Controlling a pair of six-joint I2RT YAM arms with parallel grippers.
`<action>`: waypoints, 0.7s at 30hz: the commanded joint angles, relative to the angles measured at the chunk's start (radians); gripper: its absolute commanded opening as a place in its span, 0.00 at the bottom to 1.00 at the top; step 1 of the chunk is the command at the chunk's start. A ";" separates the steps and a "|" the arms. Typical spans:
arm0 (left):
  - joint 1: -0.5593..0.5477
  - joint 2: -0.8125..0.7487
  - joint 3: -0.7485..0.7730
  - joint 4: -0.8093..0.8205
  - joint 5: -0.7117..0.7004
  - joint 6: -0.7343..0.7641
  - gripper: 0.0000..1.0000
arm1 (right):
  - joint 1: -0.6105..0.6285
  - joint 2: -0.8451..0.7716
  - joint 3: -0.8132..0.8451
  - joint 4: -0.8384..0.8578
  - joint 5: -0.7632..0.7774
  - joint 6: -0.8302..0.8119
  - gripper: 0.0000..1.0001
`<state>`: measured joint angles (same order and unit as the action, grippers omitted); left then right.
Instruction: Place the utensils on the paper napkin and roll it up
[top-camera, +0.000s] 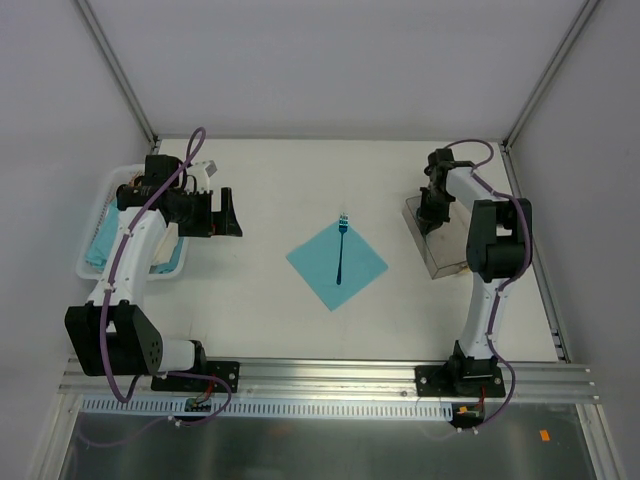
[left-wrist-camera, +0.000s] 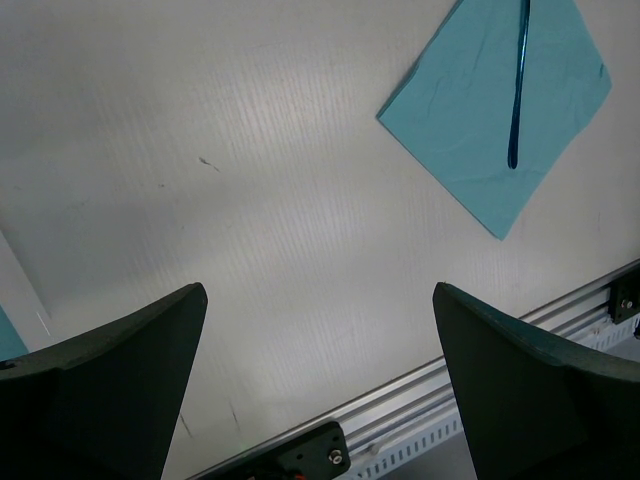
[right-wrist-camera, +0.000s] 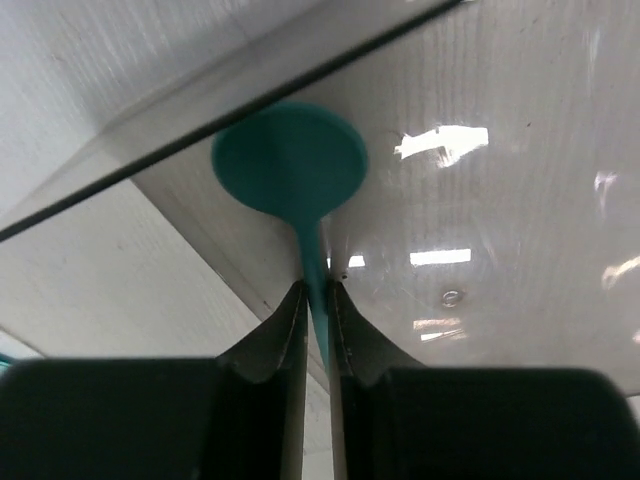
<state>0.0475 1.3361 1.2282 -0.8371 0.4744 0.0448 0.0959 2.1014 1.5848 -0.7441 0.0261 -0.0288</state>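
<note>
Closest to the lens, the right gripper pinches the thin handle of a teal spoon. Its two dark fingers press against either side of the stem, and the round bowl stands out beyond them, inside the clear bin at the right of the table. The grip on the handle looks chosen so that the spoon can be drawn out of the bin lengthwise and carried to the centre.

There the paper napkin lies flat, turned like a diamond. A fork is laid along its diagonal, tines at the far corner. That placement likely leaves the side corners free to roll around the cutlery.

The left gripper hangs above bare table near the white basket, jaws spread wide, holding nothing and touching nothing. Judged from its position, it keeps clear of the napkin so that the right arm has room to bring the spoon over.
</note>
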 joint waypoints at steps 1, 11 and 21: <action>0.008 0.009 0.031 -0.017 0.010 0.020 0.99 | -0.002 -0.014 -0.019 0.011 0.015 -0.008 0.09; 0.009 -0.012 0.033 -0.016 -0.017 0.010 0.99 | -0.001 -0.313 0.079 -0.078 0.140 0.006 0.00; 0.031 -0.028 0.040 -0.016 -0.031 -0.017 0.99 | 0.264 -0.366 0.034 -0.022 -0.006 0.263 0.00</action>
<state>0.0677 1.3411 1.2358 -0.8383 0.4522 0.0399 0.2226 1.7134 1.7088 -0.7876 0.0883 0.0853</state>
